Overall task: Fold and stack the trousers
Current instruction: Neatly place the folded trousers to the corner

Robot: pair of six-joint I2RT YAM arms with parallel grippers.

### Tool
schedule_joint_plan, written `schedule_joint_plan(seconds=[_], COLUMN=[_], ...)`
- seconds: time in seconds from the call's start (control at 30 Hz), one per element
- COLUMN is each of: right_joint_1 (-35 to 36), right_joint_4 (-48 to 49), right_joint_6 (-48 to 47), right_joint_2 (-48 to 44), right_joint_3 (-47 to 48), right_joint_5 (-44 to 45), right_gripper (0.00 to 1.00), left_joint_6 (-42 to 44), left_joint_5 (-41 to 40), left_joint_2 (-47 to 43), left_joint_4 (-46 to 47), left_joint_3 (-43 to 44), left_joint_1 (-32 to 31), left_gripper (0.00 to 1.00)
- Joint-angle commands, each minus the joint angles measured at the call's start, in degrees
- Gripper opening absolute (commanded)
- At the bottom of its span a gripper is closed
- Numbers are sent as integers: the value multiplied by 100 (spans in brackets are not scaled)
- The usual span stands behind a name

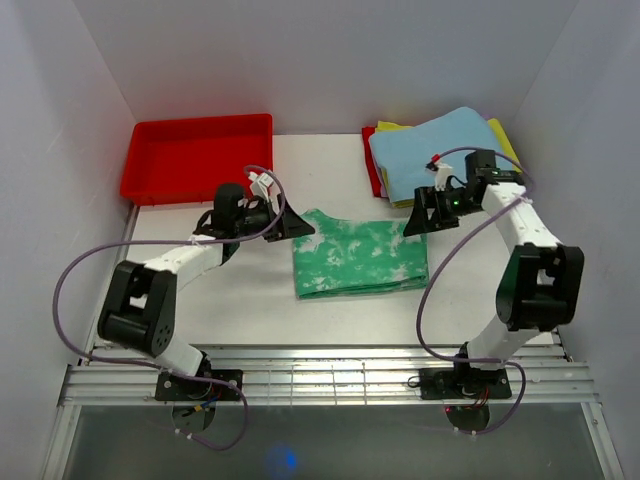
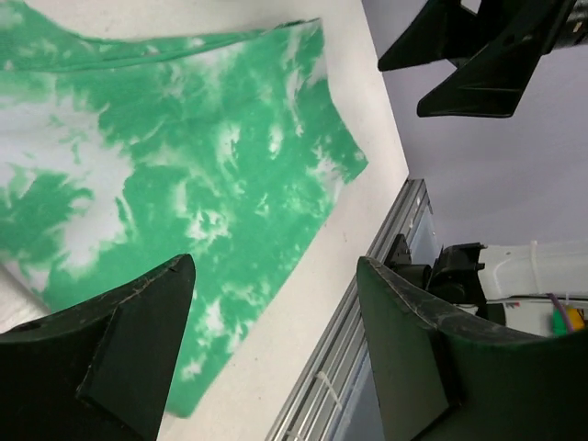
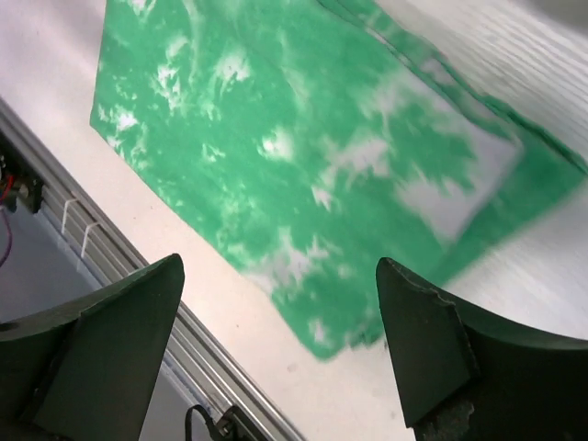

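Observation:
The green tie-dye trousers lie folded into a flat rectangle in the middle of the table. They fill the upper left of the left wrist view and most of the right wrist view. My left gripper hovers just off the fold's upper left corner, jaws wide apart and empty. At the fold's upper right corner my right gripper is likewise open with nothing between its fingers. Neither gripper touches the cloth.
A red tray stands at the back left. At the back right a light blue cloth lies on top of yellow and red cloths. A slotted metal rail runs along the near table edge.

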Motion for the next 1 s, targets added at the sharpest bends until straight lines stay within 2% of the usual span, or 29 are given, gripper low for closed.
schedule_joint_plan(seconds=[0.0,0.1,0.2,0.3,0.5,0.67,0.77,0.8,0.83,0.9,0.93,0.97], right_joint_1=[-521,-829,-979,-997,-875,-629,-558,-514,-488,-435,-418,-400], right_joint_4=[-20,-195,-144,102,647,762,885,937,955,1008,1051,1078], right_joint_6=[406,723,969,1145,1312,1339,1453,1462,1471,1488,1488,1497], right_joint_2=[-712,-635,-502,-493,-318,164,472,534,570,579,562,509], right_joint_3=[-510,-1055,-1476,-1810,-2321,-2261,-2111,-2085,-2067,-2110,-2128,-2163], right_joint_5=[529,914,1257,918,873,917,882,812,811,767,758,750], right_gripper=[90,90,90,90,90,90,99,97,89,81,72,67], left_joint_6=[482,535,342,78,-115,-309,-388,-397,-432,-485,-520,-581], left_joint_5=[-579,-1133,-1616,-1801,-2197,-2927,-2927,-2927,-2945,-2796,-2734,-2682], left_joint_2=[-959,-1197,-1171,-1267,-1154,-697,-294,-222,-152,15,59,86], left_joint_4=[-1274,-2092,-2620,-2595,-2594,-2700,-2761,-2788,-2884,-2876,-2841,-2788], left_joint_3=[-282,-414,-458,-695,-871,-819,-617,-564,-520,-494,-502,-537], left_joint_1=[66,66,58,23,-319,-715,-777,-786,-786,-786,-795,-838], left_gripper=[82,89,91,92,94,95,96,97,98,98,98,98])
